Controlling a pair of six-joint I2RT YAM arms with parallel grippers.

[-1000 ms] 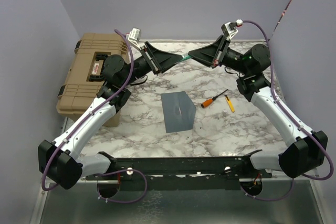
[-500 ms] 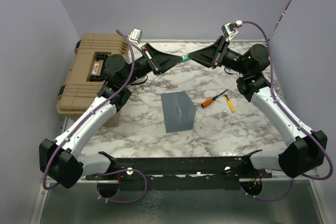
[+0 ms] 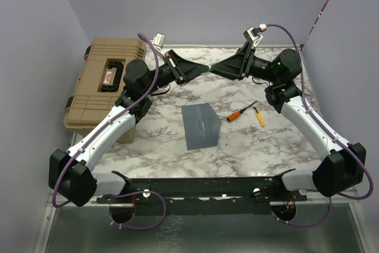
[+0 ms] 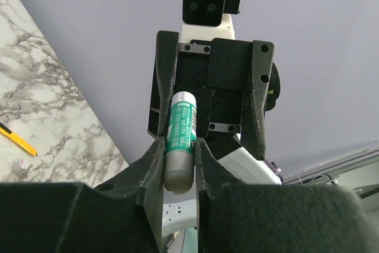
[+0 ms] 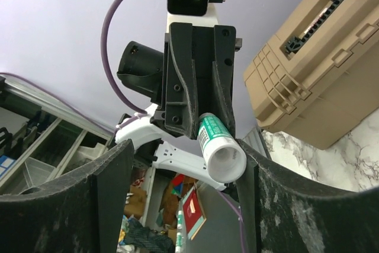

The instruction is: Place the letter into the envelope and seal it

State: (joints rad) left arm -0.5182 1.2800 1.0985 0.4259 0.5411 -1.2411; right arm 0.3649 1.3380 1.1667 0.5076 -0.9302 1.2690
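Note:
The slate grey-blue envelope (image 3: 200, 125) lies flat in the middle of the marble table (image 3: 177, 146). The letter is out of view. Both grippers hang raised at the back centre, tip to tip. My left gripper (image 3: 203, 69) (image 4: 179, 167) is shut on a green-and-white glue stick (image 4: 180, 137) (image 3: 209, 67), gripping its grey lower end. My right gripper (image 3: 216, 68) (image 5: 186, 188) stands open around the stick's white hollow end (image 5: 224, 152), which lies close to the right finger (image 5: 266, 199).
A tan tool case (image 3: 106, 84) (image 5: 320, 57) sits at the table's left edge. An orange-handled screwdriver (image 3: 240, 112) and a yellow utility knife lie right of the envelope. Purple walls enclose the back and sides.
My right gripper's jaws have spread wide off the glue stick. The left jaws have closed onto the stick. Both wrists have drawn slightly closer together at the back.

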